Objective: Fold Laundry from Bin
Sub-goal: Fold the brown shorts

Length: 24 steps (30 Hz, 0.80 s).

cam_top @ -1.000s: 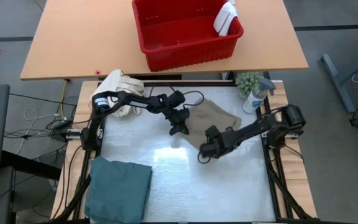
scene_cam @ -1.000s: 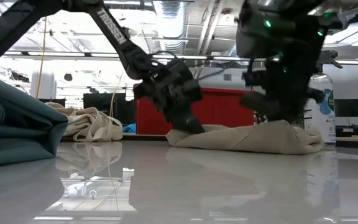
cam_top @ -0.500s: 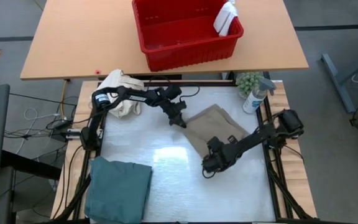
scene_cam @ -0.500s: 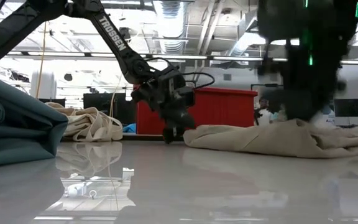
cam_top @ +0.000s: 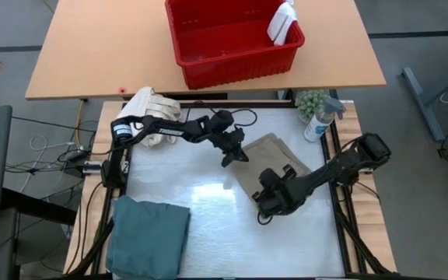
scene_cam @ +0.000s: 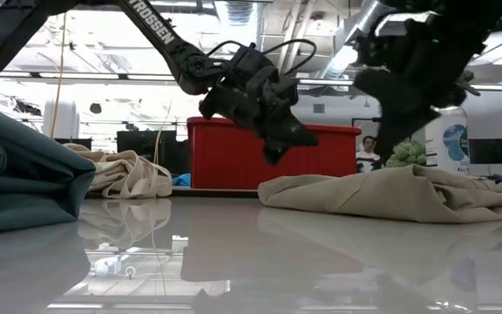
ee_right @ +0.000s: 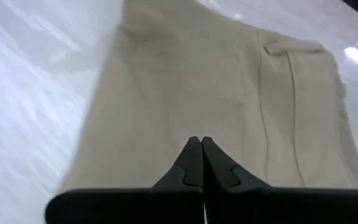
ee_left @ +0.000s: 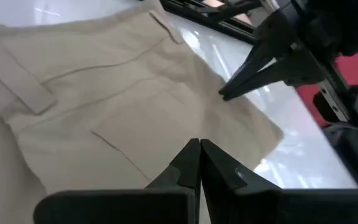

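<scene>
The tan trousers (cam_top: 274,159) lie folded flat on the white table, right of centre, also seen in the low view (scene_cam: 408,192). My left gripper (cam_top: 242,158) is shut and hangs above their left end (scene_cam: 308,139), touching nothing. My right gripper (cam_top: 267,179) is shut too. It hovers just over the trousers' near part (scene_cam: 380,162), clear of the cloth. A folded teal garment (cam_top: 150,237) rests at the near left corner. The red bin (cam_top: 232,39) stands on the wooden table beyond, with a white cloth (cam_top: 282,23) over its right rim.
A cream canvas bundle (cam_top: 150,113) sits at the table's far left corner. A spray bottle (cam_top: 319,124) and a small plant (cam_top: 311,101) stand at the far right corner. Bare white table (cam_top: 208,202) shows between the teal garment and the trousers.
My left gripper has left the trousers' left end, dipped to the table beside it, then risen and swung right over the cloth. My right gripper has lifted off the trousers and drawn toward the near edge. The trousers now lie flatter and spread farther right.
</scene>
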Each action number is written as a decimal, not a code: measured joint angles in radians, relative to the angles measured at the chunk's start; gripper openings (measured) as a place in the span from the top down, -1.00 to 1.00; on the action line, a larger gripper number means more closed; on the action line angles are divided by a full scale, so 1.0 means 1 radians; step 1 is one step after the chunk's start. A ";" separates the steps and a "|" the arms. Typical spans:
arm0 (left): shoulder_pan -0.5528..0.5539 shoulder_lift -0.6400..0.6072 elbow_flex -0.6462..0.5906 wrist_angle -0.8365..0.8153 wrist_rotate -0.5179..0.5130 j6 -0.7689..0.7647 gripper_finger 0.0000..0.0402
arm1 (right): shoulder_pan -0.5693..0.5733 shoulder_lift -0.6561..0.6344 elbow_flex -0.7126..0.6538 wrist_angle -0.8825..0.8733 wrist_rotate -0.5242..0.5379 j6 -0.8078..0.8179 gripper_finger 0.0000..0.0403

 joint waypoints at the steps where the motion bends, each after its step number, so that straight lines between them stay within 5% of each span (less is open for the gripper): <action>1: -0.005 0.001 -0.001 0.007 -0.017 0.007 1.00 | 0.004 0.017 0.000 -0.002 0.000 0.013 0.94; 14: -0.039 0.010 -0.001 0.004 -0.116 0.133 1.00 | 0.119 0.297 0.006 0.151 -0.057 0.097 0.94; 24: -0.050 0.049 -0.002 -0.008 -0.139 0.129 1.00 | 0.129 0.348 0.010 0.142 -0.056 -0.093 0.94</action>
